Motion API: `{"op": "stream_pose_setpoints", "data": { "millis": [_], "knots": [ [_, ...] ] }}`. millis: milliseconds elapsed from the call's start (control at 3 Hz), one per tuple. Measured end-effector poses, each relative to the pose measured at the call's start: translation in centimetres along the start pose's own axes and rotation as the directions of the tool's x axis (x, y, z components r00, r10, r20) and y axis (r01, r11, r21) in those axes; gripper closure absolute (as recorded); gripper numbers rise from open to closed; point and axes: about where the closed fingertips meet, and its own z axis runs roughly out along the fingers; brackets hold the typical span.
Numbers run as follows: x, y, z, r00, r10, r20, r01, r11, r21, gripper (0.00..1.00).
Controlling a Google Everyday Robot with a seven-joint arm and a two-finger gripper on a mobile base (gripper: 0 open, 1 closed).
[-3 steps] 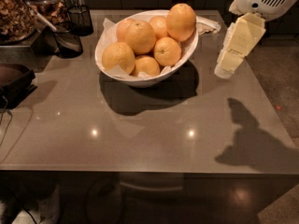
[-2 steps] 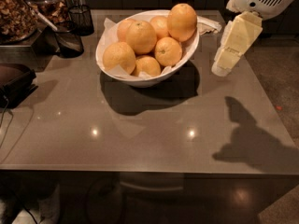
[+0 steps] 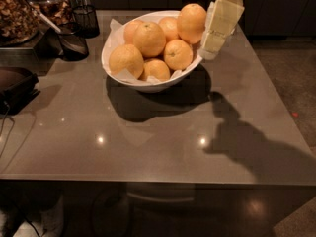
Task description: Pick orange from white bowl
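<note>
Cream gripper (image 3: 208, 51) (whether it is spread or closed is unclear) hangs just beside a white bowl's (image 3: 148, 85) rim; a large round orange (image 3: 149, 38) sits inside

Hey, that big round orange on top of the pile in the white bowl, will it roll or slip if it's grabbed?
The orange is round, so it would probably roll if nudged. It rests on other oranges in the white bowl, so lifting it may shift them. The gripper hangs at the bowl's right rim.
</note>
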Motion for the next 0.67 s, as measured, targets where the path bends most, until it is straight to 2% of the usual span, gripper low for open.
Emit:
{"op": "stream_pose_setpoints", "data": {
  "millis": [333,667],
  "knots": [
    [-2.59,-0.43,0.80,0.995,-0.098,0.017,0.098,0.9952,0.004,0.00],
    [-2.61,-0.54,0.94,0.995,-0.097,0.019,0.097,0.9952,0.015,0.00]
  ]
}}
